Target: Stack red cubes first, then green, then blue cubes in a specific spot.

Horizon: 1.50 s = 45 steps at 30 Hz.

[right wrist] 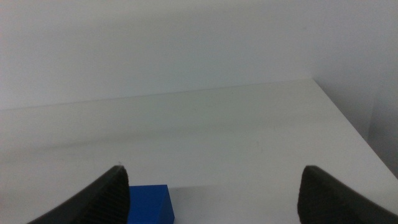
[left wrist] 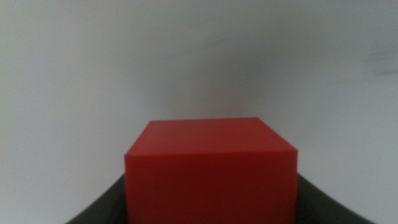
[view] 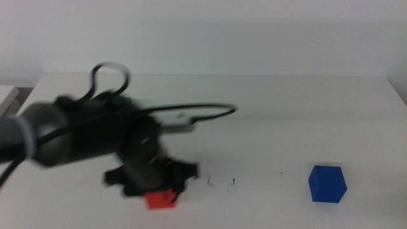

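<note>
— What can't you make out?
— My left arm [view: 76, 133] is a motion-blurred smear hiding most of the red cube [view: 160, 200] under my left gripper [view: 152, 184].
— And the blue cube [right wrist: 149, 204]?
— Cut off by the frame edge beside my right claw.

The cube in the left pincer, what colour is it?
Red. The cube between the left pincer's jaws shows best in the left wrist view.

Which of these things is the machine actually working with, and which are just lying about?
In the job:
- small matte red cube, between the left gripper jaws
- small matte dark blue cube
- right gripper, open, waiting

Lying about:
- white table
</note>
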### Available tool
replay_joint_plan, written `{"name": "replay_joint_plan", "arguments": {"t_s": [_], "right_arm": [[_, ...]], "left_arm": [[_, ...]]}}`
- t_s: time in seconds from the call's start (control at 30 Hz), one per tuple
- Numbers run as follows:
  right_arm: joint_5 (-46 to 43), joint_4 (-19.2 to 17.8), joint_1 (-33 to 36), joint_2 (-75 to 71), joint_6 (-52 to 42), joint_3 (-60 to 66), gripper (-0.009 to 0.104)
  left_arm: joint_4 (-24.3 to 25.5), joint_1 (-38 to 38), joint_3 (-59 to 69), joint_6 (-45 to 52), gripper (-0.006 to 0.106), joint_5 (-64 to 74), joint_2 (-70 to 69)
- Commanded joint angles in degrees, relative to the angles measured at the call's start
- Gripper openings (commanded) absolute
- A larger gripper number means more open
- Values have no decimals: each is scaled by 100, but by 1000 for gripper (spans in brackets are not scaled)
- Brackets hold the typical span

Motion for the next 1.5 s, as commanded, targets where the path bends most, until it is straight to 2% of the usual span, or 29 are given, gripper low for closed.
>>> {"name": "replay_joint_plan", "arguments": {"t_s": [0.0,0.13,0.33,0.57,0.8,0.87,0.97,1.07,1.27,1.4,1.47], "right_arm": [[-66,-82,-22,-29,-40,22,85],[-66,-82,-22,-29,-40,22,85],[-66,-82,-22,-29,-40,22,85],[-66,-82,-22,-29,-40,22,85],[-66,-82,-22,-29,-40,22,85],[-66,-82,-22,-29,-40,22,85],[-66,-82,-22,-29,-40,22,85],[-66,-82,-22,-29,-40,22,85],[-66,-82,-22,-29,-40,22,85],[-66,-82,-22,-29,-40,22,85],[-66,-82,-22,-29,-40,22,85]], "left_arm": [[-46,-293,-823,-62,1,394,231],[-148,-554,-2277,-73,-1,894,1168],[-199,-634,-3757,135,-1,1467,2280],[-122,-634,-3963,175,-1,1167,2681],[-299,-568,-3963,175,1,1203,2844],[-299,-546,-3953,175,6,1264,2844],[-299,-539,-3953,188,19,1329,2844],[-299,-539,-3953,235,41,1329,2847],[-274,-539,-4009,662,94,1371,2678],[-157,-347,-4033,931,94,1634,2200],[80,-123,-4033,1149,94,1868,1910]]}}
